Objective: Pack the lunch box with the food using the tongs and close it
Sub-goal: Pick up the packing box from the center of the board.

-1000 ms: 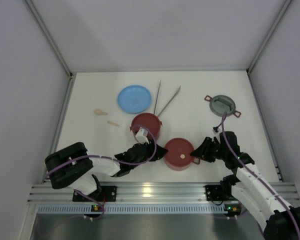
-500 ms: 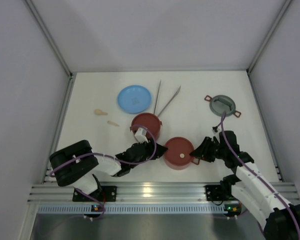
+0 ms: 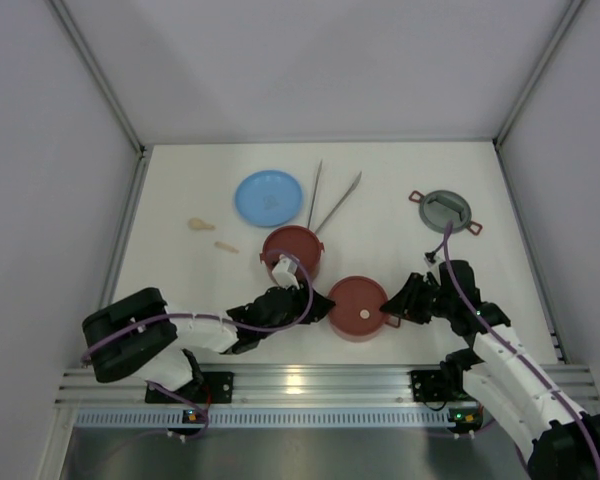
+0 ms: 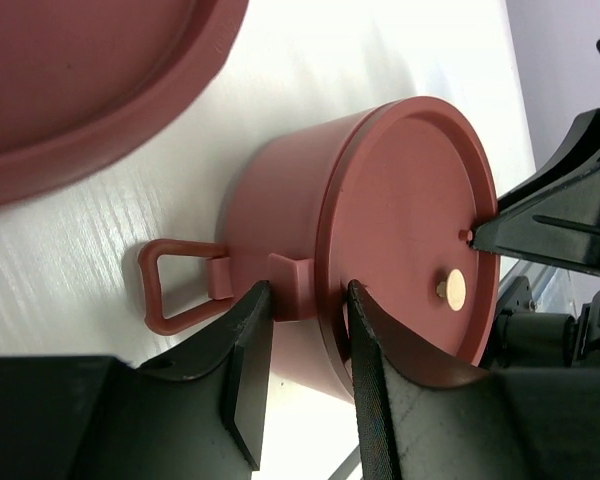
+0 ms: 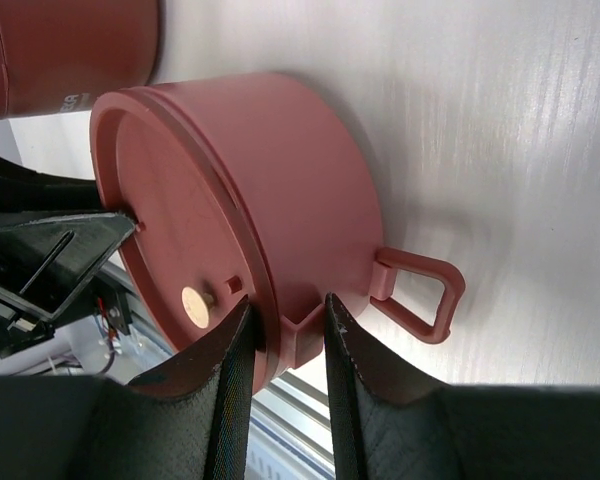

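Observation:
The lunch box is in parts. The near dusty-red bowl (image 3: pixel 358 307) has its flat lid (image 4: pixel 400 190) on. The far lidded bowl (image 3: pixel 292 250) stands just behind it. My left gripper (image 4: pixel 306 288) is shut over the near bowl's left rim, one finger on the lid, the other against the side lug. My right gripper (image 5: pixel 287 300) is shut the same way on its right rim (image 5: pixel 270 290). The silver tongs (image 3: pixel 325 200) lie in a V behind the bowls. Two pale bits of food (image 3: pixel 200 225) lie on the table at the left.
The grey red-handled top lid (image 3: pixel 445 211) lies at the back right. A light-blue plate (image 3: pixel 268 197) sits left of the tongs. Each side of the near bowl has a loop handle (image 4: pixel 170 290). The metal rail (image 3: pixel 300 385) runs along the table's near edge.
The left arm's elbow has shifted a little to the left. Both grippers and the near bowl stay where they were.

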`<state>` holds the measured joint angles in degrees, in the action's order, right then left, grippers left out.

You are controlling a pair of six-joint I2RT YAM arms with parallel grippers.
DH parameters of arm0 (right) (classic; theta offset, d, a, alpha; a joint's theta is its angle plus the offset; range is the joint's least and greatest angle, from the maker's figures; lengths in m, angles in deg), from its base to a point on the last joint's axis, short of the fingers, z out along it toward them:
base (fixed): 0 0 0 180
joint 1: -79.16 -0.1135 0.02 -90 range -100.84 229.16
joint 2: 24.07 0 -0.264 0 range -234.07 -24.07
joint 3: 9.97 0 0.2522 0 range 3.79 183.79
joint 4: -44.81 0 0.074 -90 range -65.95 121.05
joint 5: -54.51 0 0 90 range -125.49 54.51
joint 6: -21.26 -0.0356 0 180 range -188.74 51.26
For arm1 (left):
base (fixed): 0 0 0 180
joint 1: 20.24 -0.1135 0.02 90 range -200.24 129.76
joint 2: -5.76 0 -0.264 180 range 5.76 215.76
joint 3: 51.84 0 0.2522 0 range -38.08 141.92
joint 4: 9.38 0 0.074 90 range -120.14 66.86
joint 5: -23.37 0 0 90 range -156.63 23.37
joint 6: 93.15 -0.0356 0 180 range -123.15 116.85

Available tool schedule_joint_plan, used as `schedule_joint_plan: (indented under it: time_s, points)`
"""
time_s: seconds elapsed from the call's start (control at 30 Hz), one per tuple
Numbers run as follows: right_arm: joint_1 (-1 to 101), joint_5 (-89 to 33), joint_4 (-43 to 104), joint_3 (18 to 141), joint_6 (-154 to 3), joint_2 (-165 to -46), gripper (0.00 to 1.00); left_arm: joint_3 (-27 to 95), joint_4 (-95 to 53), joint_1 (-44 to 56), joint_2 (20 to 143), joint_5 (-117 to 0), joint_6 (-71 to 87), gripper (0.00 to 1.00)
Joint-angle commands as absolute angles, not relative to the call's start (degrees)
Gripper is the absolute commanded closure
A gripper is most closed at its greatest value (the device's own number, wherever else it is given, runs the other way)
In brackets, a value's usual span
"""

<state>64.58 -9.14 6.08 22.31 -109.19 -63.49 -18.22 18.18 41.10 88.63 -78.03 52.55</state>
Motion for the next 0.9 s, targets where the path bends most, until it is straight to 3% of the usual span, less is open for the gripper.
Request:
schedule_joint_plan:
  time_s: [0.0, 0.87]
  points:
    - [64.49, -7.1, 9.78, 26.37, -110.67, -62.31, 0.91, -16.81, 13.52, 43.39, 85.56, -74.8, 49.24, 1.0]
    - [64.49, -5.43, 7.68, 34.1, -111.02, -65.64, 0.91, -8.9, -3.89, 45.94, 74.58, -76.65, 46.69, 1.0]
